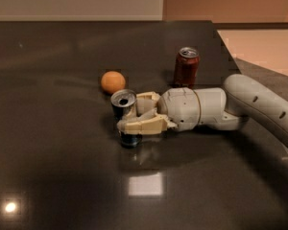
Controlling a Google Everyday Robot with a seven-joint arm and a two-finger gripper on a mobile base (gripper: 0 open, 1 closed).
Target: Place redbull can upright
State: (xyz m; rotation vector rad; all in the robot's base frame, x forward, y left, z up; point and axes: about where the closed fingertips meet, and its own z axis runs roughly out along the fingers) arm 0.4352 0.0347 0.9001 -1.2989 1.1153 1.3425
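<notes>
The redbull can (124,107) is slim, silver and blue, with its silver top facing up and toward the camera. It stands close to upright on the dark table (62,166), its base on or just at the surface. My gripper (137,113) reaches in from the right, and its cream fingers (143,125) sit around the can's middle, one in front and one behind. The white arm (259,104) runs off to the right.
A dark red soda can (186,67) stands upright just behind my wrist. An orange ball (113,82) lies behind and left of the redbull can. The table's right edge runs near the arm.
</notes>
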